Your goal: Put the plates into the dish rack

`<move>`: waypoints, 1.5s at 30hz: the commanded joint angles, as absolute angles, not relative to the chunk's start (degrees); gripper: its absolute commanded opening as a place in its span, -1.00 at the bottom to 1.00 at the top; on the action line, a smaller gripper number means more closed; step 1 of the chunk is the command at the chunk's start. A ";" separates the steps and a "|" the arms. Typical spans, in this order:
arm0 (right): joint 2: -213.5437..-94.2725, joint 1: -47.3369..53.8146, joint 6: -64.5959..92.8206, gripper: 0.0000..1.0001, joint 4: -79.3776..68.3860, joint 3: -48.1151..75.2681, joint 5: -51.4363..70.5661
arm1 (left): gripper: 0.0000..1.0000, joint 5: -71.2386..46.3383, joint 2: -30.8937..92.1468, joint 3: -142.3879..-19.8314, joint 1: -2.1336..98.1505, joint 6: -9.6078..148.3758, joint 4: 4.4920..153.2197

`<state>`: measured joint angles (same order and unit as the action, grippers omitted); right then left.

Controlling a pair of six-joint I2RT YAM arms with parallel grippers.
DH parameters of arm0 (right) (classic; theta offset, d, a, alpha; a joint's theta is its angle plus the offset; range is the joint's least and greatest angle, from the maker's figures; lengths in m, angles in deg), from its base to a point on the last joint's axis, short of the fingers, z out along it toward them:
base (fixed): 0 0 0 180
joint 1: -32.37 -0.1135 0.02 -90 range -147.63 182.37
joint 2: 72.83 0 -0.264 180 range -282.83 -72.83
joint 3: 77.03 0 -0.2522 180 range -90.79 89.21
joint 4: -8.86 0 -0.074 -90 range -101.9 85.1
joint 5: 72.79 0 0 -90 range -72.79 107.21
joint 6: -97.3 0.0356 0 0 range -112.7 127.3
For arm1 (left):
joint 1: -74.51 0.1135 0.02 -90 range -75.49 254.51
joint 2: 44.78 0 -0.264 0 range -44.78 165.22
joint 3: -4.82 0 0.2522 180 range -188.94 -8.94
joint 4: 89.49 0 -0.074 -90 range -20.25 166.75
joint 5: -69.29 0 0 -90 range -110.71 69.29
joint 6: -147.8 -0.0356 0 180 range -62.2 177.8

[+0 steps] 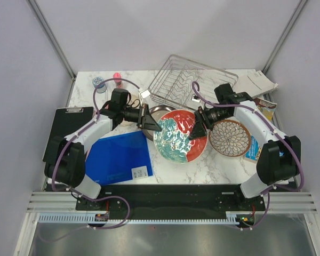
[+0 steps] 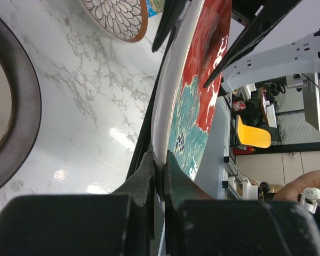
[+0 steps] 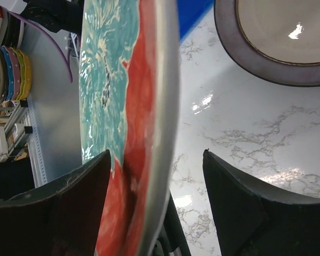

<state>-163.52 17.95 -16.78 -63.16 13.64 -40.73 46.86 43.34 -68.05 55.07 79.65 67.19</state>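
Note:
The red-orange plate with teal flowers point(image 1: 180, 136) is held above the table centre. My left gripper point(image 1: 152, 124) is shut on its left rim point(image 2: 161, 128). My right gripper point(image 1: 196, 129) is open, its jaws astride the plate's right rim point(image 3: 149, 154) without closing on it. The cream plate with the dark brown rim point(image 1: 156, 113) lies on the table behind the left gripper and shows in both wrist views point(image 2: 21, 106) point(image 3: 277, 37). The white plate with the brown petal pattern point(image 1: 230, 137) lies at the right point(image 2: 117, 16). The dish rack point(image 1: 192, 82) stands empty at the back. The twig-mark plate is partly hidden beneath my left arm.
A blue folder point(image 1: 119, 157) lies front left, a black clipboard point(image 1: 69, 128) beside it. Small bottles point(image 1: 100, 83) stand at the back left. Papers point(image 1: 258, 82) and packets point(image 1: 254, 148) lie along the right edge.

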 commanded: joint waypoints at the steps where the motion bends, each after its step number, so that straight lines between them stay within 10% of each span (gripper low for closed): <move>1: -160.02 17.86 -18.37 0.52 -64.05 14.33 -43.79 | -0.95 52.77 44.43 -73.19 55.52 80.04 71.30; 18: -161.59 17.51 -16.52 -0.10 -62.74 11.43 -42.74 | -0.95 50.92 47.59 -75.12 55.26 79.16 71.92; 21: -163.53 17.16 -15.47 -0.53 -61.59 9.94 -41.60 | -0.96 50.40 47.86 -75.65 55.17 79.77 72.18; 22: -164.66 17.07 -14.86 -1.00 -61.33 7.67 -40.46 | -0.95 49.87 48.03 -75.65 55.17 80.04 72.18; 37: -181.36 18.56 -15.65 -1.00 -58.35 -35.22 -18.42 | 0.65 33.37 34.60 -77.15 67.47 66.25 58.39; 45: -189.35 19.97 -11.24 -1.00 -30.94 -39.90 1.02 | 0.66 26.31 29.05 -69.24 69.06 62.46 56.27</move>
